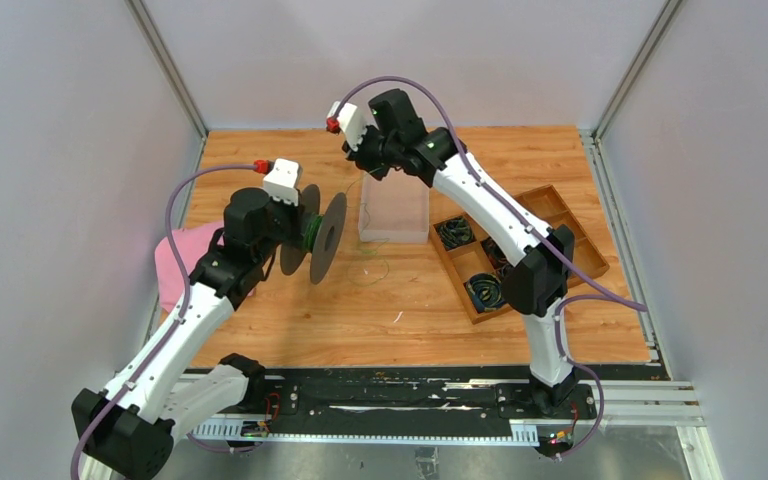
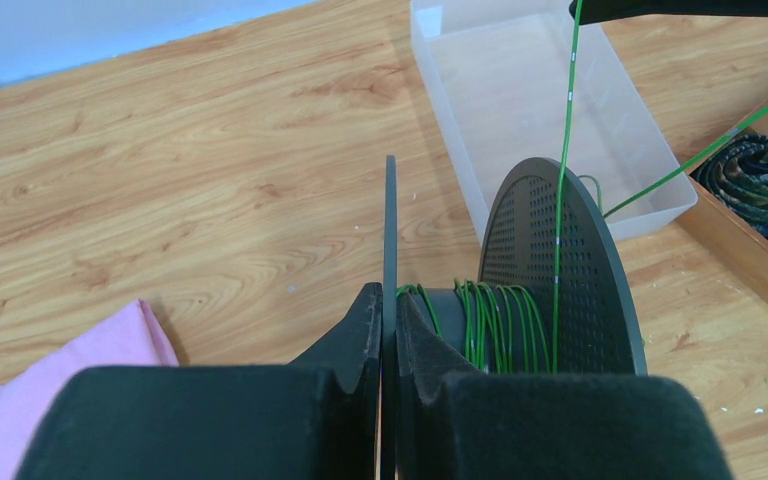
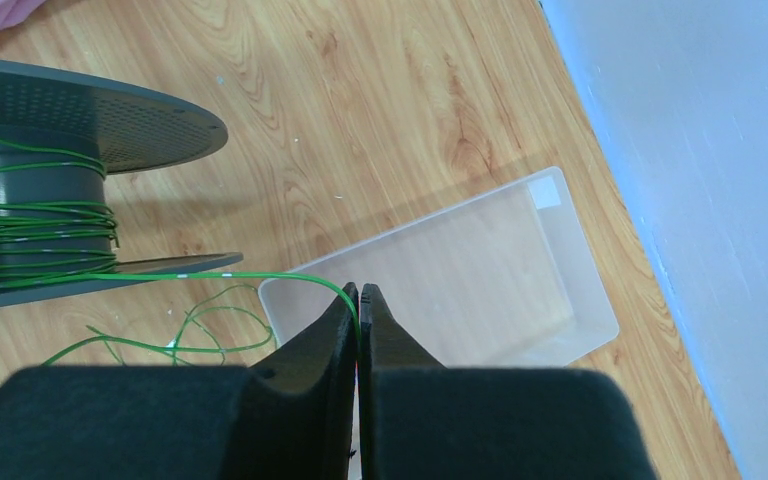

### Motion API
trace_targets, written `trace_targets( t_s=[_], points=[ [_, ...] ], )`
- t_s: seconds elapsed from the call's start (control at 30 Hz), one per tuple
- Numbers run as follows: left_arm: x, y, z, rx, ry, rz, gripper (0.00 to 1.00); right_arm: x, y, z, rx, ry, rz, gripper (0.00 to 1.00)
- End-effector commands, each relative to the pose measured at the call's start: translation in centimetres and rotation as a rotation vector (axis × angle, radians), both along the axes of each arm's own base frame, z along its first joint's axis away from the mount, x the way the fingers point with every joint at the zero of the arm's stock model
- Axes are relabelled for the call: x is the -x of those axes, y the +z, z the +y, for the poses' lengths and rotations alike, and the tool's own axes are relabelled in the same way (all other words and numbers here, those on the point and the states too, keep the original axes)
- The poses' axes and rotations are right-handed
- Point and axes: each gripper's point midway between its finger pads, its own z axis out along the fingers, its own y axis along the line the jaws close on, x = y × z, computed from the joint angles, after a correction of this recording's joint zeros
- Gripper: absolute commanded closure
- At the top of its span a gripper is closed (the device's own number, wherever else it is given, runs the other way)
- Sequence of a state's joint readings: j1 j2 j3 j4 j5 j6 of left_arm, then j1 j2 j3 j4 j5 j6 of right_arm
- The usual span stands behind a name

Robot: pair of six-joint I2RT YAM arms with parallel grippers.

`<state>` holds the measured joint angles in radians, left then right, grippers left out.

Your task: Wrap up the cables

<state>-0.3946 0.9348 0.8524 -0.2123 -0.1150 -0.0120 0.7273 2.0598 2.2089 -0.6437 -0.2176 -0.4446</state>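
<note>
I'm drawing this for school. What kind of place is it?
Probably a robot lab's test booth: plain walls close in a wooden table, and a left arm and right arm are bolted along its near edge.

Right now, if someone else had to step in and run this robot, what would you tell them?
Left fingers: shut on one flange of the spool, held off the table.
Right fingers: shut on the green wire, which runs to the spool.
Done: several turns wound on the hub.
Left: loose wire on the table beside the clear bin is not yet wound.
</note>
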Motion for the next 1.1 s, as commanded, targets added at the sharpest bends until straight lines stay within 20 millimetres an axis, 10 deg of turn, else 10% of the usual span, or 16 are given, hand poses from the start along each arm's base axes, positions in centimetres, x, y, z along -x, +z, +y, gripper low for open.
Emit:
trace_targets(
  t_s=[0.0, 1.07],
  points=[
    [0.1, 3.7, -0.6, 0.057, -0.023, -0.09, 1.0, -1.8, -2.0, -0.9, 0.012, -0.02, 0.013, 0.97],
    [0.5, 9.0, -0.7, 0.202, -0.024, -0.093, 1.0, 1.7, -13.3, -4.2, 0.018, 0.026, 0.339, 0.8]
  ],
)
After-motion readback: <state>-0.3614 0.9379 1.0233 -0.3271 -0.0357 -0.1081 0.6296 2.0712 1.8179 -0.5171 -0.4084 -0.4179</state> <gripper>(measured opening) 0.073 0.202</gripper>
